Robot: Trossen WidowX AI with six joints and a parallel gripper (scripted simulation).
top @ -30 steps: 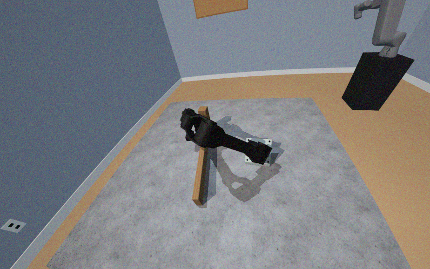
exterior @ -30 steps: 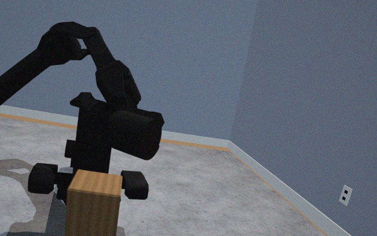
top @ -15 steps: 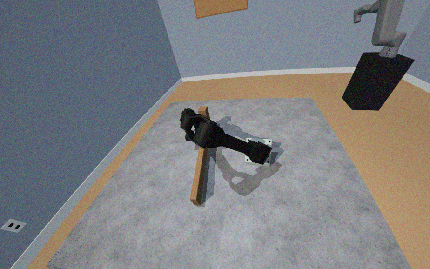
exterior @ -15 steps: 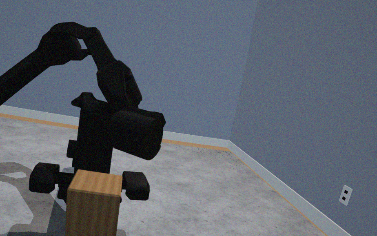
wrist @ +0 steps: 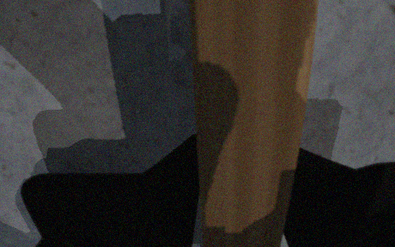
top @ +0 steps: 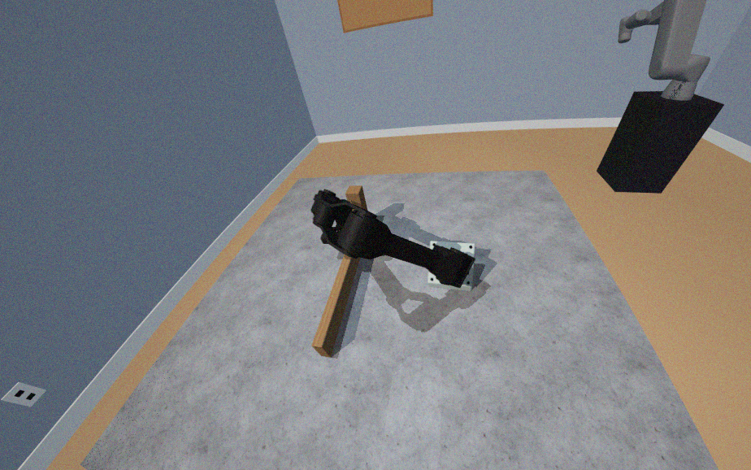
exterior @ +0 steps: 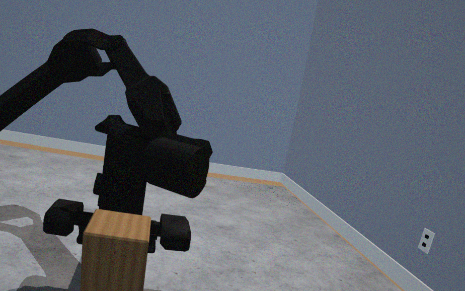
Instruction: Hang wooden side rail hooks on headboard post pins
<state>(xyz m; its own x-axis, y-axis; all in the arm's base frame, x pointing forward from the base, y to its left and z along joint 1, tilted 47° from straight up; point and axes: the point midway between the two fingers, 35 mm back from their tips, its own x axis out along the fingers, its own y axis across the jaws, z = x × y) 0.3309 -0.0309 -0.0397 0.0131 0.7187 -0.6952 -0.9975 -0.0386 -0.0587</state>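
Observation:
The headboard post [top: 354, 192] [exterior: 114, 264] stands at the back of the table in the top view and fills the low front of the exterior view. The wooden side rail [top: 337, 304] [wrist: 262, 94] runs from under the arm to a free end at the lower left in the top view. My gripper [wrist: 227, 141] [exterior: 116, 236] is shut on the rail, one finger on each side of it. In the exterior view its fingertips are hidden behind the post. The hooks, pins and slot are hidden. I cannot tell whether the rail's free end touches the table.
The grey table top [top: 420, 388] carries the arm's pale base plate [top: 471, 252], right of the rail. The black arm [top: 410, 250] [exterior: 144, 106] reaches across above the rail. A grey arm [top: 672, 44] on a black pedestal [top: 653, 144] stands beyond the table at the back right.

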